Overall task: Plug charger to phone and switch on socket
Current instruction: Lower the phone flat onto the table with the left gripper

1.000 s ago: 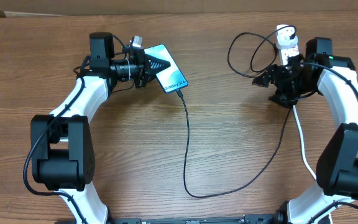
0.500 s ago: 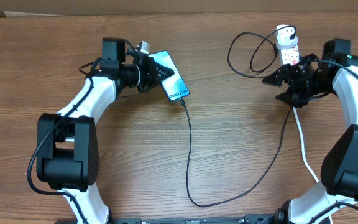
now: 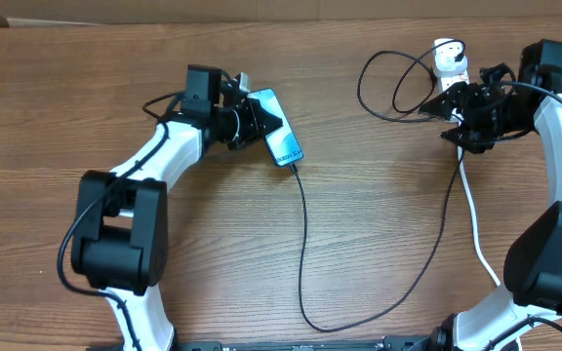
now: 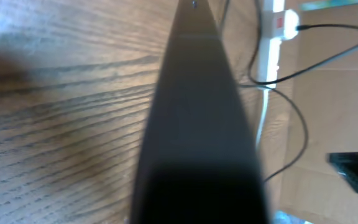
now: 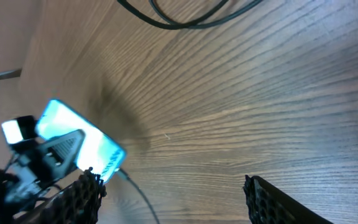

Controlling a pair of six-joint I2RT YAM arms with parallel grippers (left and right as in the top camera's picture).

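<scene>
Displacement since the preceding frames: the left fingers (image 3: pixel 260 121) and the phone (image 3: pixel 284 143) pinched between them have come down through the air toward 5 o'clock. The right fingers (image 5: pixel 277 200), spread and empty, have drawn back toward 2 o'clock, near the socket (image 3: pixel 450 60). The phone sits left of centre, screen up, its long axis running from 11 o'clock to 5 o'clock. Its 5 o'clock end meets the charger (image 3: pixel 303 244) connector, and the cable trails toward 6 o'clock.
</scene>
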